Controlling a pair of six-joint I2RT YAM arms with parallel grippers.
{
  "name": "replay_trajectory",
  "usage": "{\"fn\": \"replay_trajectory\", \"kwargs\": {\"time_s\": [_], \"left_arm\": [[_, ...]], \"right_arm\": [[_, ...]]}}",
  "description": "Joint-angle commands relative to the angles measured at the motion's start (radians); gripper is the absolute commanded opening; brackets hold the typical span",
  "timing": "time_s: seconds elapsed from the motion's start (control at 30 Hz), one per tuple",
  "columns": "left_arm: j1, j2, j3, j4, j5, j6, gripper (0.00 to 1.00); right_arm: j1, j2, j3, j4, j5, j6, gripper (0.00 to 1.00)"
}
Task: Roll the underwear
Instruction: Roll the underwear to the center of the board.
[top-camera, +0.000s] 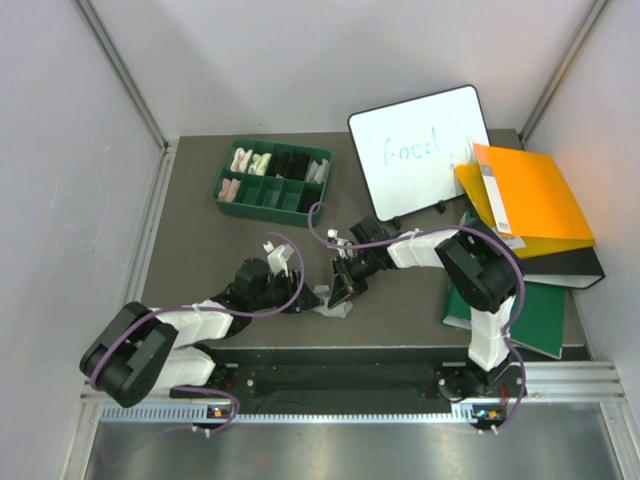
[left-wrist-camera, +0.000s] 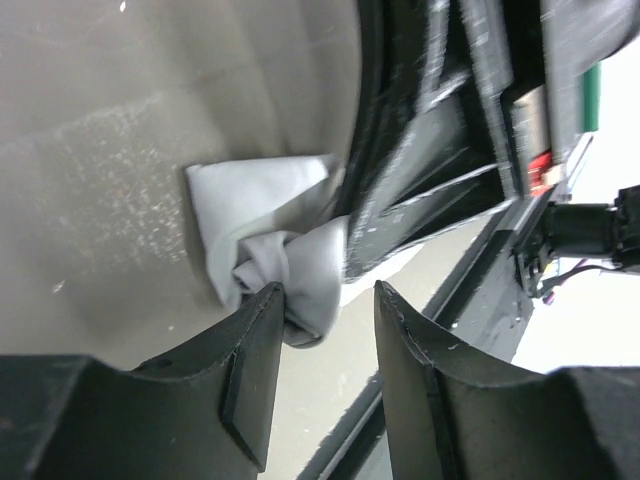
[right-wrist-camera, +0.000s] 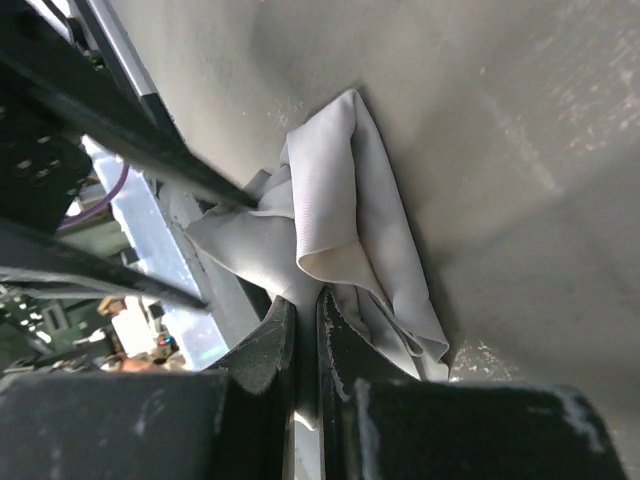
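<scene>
underwear (top-camera: 335, 311) at table's (top-camera: 200, 250) front middle, tray (top-camera: 275, 180) behind left, whiteboard (top-camera: 420, 150) behind right, folders (top-camera: 530, 205) on right edge

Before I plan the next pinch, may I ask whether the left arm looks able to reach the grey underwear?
Probably yes. The left gripper stands open with the grey underwear bunched at its fingertips and nothing between them; the right gripper, shut on the cloth's other edge, seems clear of that path.
</scene>
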Motion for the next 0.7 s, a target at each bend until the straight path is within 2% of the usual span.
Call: {"fn": "replay_trajectory", "kwargs": {"time_s": [0.0,0.27,0.4,0.47,0.5,0.53,0.67], "left_arm": [[-0.002,0.042,-0.015,0.088,0.006,0.027,0.46],[-0.004,0.065,-0.005,0.042,-0.086,0.067,0.43],[-0.004,0.114,0.018,0.034,-0.103,0.081,0.35],[-0.004,0.137,0.024,0.031,-0.106,0.081,0.26],[-0.004,0.141,0.031,0.027,-0.109,0.081,0.24],[-0.004,0.147,0.035,0.019,-0.113,0.084,0.16],[-0.002,0.143,0.070,-0.084,-0.161,0.091,0.02]], "right_arm": [[-0.023,0.022,0.056,-0.021,-0.041,-0.011,0.00],[-0.041,0.042,0.063,-0.027,-0.048,-0.019,0.00],[-0.041,0.040,0.067,-0.024,-0.055,-0.014,0.00],[-0.041,0.034,0.069,-0.028,-0.056,-0.019,0.01],[-0.041,0.030,0.072,-0.033,-0.053,-0.020,0.07],[-0.043,0.026,0.073,-0.041,-0.047,-0.023,0.12],[-0.058,-0.024,0.086,-0.102,-0.012,-0.075,0.35]]}}
